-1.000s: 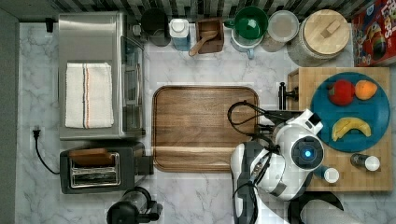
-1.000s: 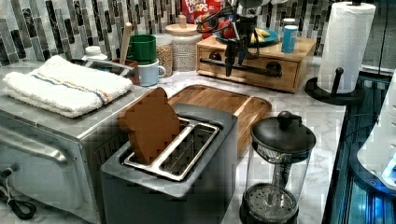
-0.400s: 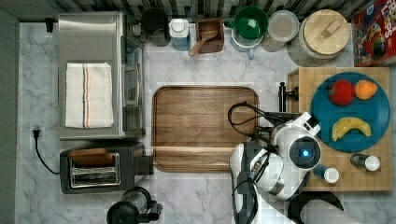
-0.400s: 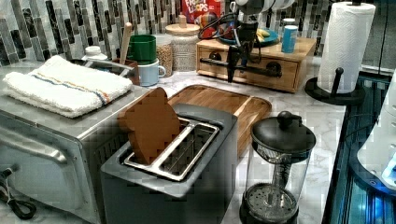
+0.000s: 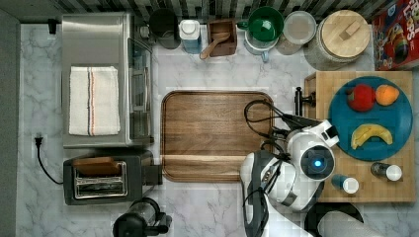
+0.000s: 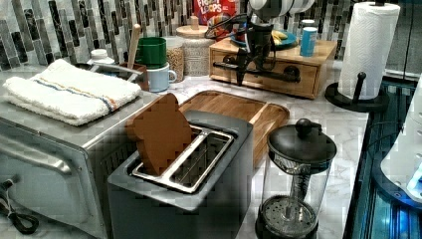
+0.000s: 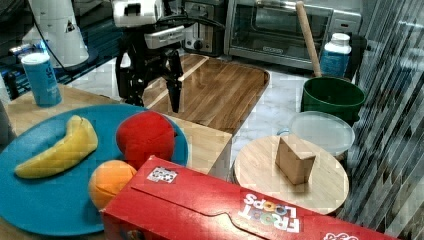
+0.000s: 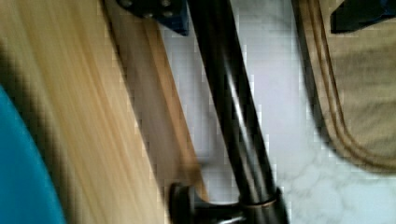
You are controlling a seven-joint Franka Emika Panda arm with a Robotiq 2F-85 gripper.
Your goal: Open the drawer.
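Since a second ago the gripper [image 7: 152, 102] has been dropping from above the bamboo box down to the handle [image 6: 278, 75], and the arm has been sliding slightly toward the top view's left. You're now looking at open jaws straddling the bar. In the wrist view the bar is running between the two fingers [image 8: 156, 11] with clearance on both sides, and nothing is being gripped. I'm reading this as approach finished and grasp not started. The drawer [image 6: 278, 87] is looking fully shut, its front sitting flush in the box by the left view's back wall, under the blue plate [image 5: 398, 118] and just beside the tray [image 5: 212, 133]. For you that's meaning close next, then pull out toward the tray. The handle is a long, round, glossy black bar, slim and standing off the front on two black mounts. It's looking slick, so I'm expecting the fingers to slide along it if they're closing off-centre. The drawer front is pale bamboo with straight grain, flat and matte. The tray is darker wood with rounded corners and a grooved rim, lying close in front, so I'm judging pull-out room as limited. The counter [image 5: 212, 69] is smooth white marble.
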